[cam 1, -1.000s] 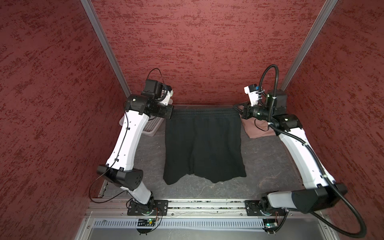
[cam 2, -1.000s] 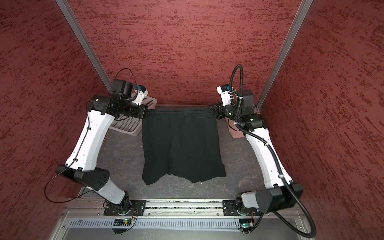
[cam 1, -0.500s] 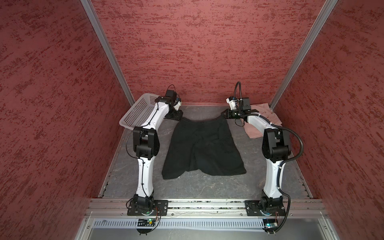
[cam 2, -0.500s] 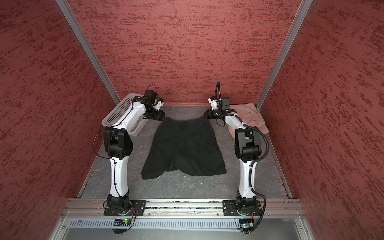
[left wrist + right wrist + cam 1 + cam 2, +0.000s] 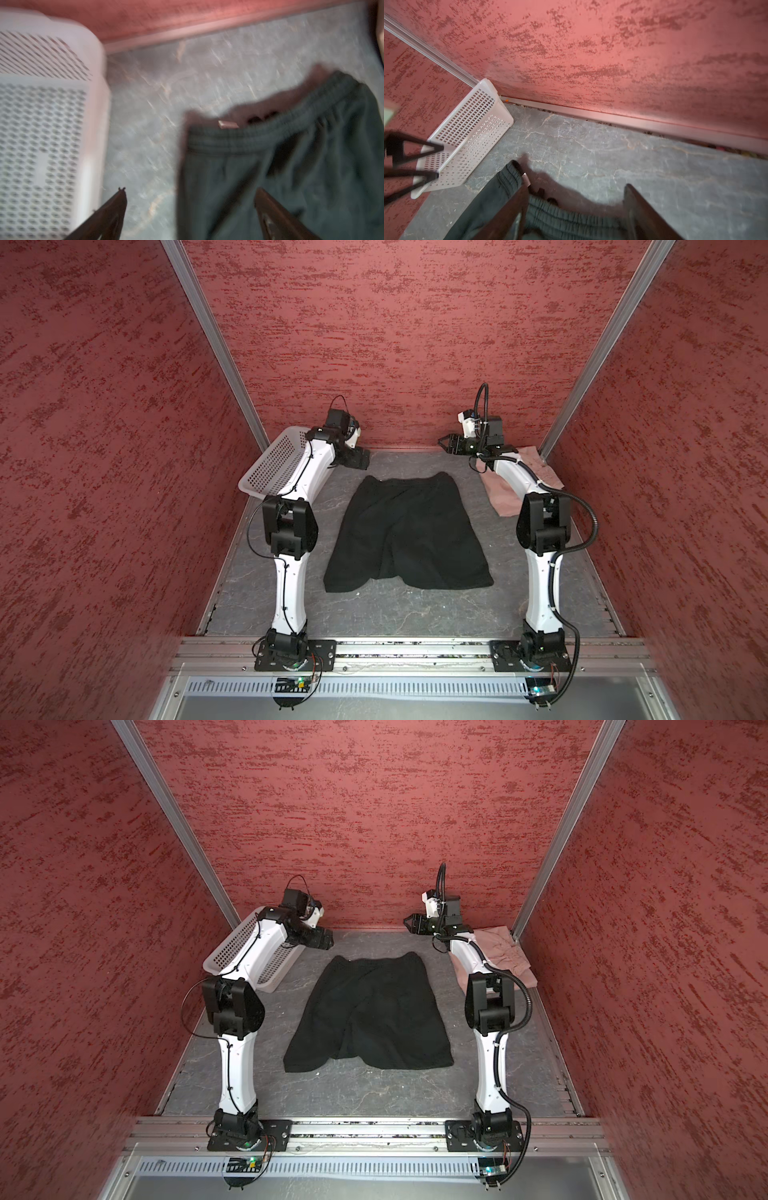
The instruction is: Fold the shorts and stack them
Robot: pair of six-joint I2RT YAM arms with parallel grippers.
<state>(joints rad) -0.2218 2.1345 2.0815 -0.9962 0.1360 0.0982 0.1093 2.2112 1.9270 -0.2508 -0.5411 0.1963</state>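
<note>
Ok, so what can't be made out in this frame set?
The pink shorts: the right arm covers their middle in both top views; folded or not, cannot tell.
The basket: the left arm crosses it in both top views, hiding part of its inside.
The waistband label on the black shorts: blurred in the left wrist view, unreadable.
</note>
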